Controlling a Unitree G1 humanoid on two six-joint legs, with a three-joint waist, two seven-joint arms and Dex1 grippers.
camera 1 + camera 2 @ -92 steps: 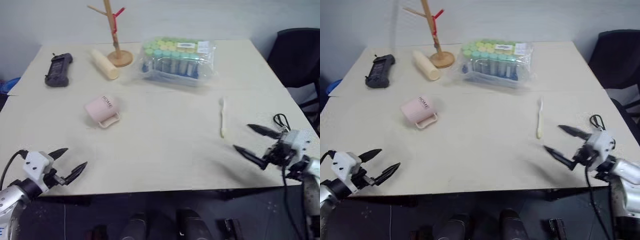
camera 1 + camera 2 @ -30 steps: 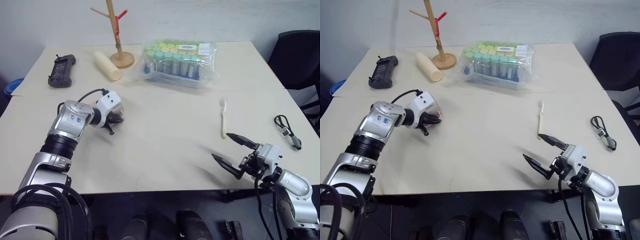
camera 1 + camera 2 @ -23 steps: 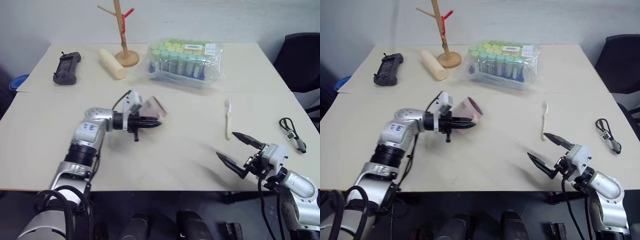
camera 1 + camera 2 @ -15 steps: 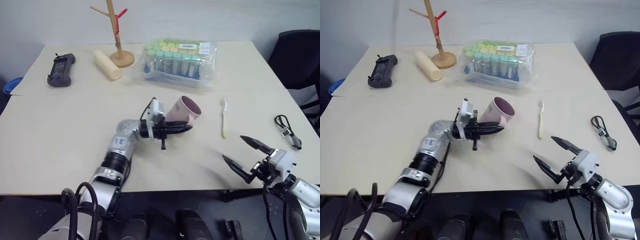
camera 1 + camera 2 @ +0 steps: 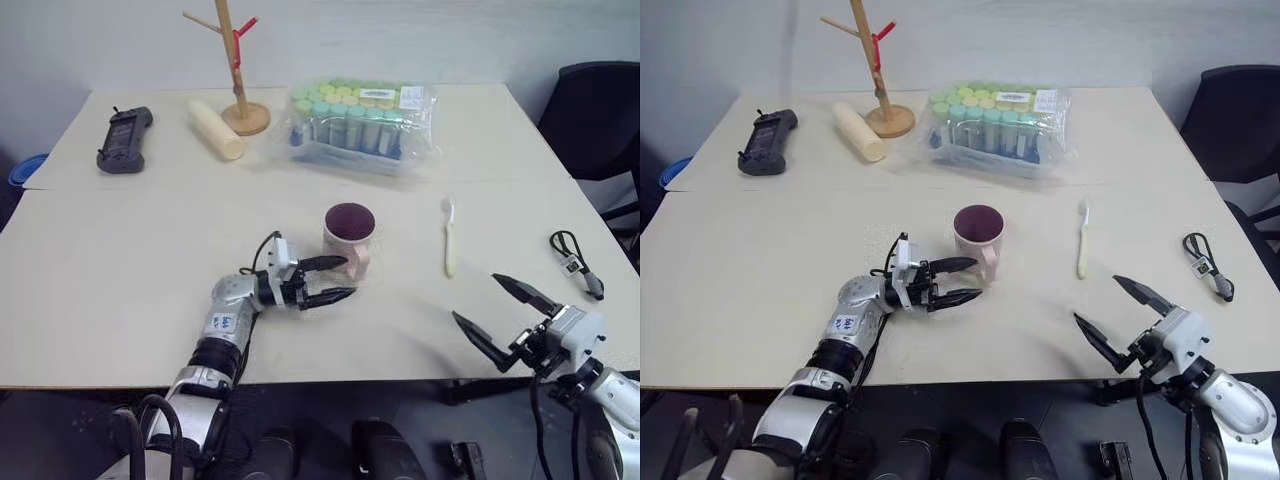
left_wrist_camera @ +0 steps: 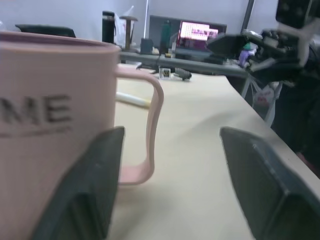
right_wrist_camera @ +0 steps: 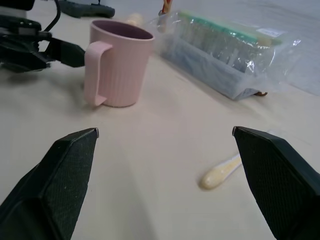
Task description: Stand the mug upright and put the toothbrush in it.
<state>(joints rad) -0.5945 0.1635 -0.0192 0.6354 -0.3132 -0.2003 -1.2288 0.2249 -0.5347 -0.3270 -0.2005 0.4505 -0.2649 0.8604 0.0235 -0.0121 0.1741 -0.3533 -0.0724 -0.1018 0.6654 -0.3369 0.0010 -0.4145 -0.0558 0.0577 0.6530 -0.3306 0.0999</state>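
The mug (image 5: pixel 349 239) stands upright near the middle of the tabletop (image 5: pixel 120 260), mouth up, handle toward the front edge. The left claw (image 5: pixel 333 279) sits just beside the handle with its jaws spread and nothing held. The toothbrush (image 5: pixel 448 235) lies flat, well apart from the mug, toward the right edge. The right claw (image 5: pixel 497 312) hovers at the front right corner, jaws fully spread, empty.

Handling, by judgement: the toothbrush appears light, stiff and smooth, and it lies low on the surface. Pinch it across the mid-handle, clear of the bristle head. The mug looks rigid but tippable; avoid knocking its rim during insertion.
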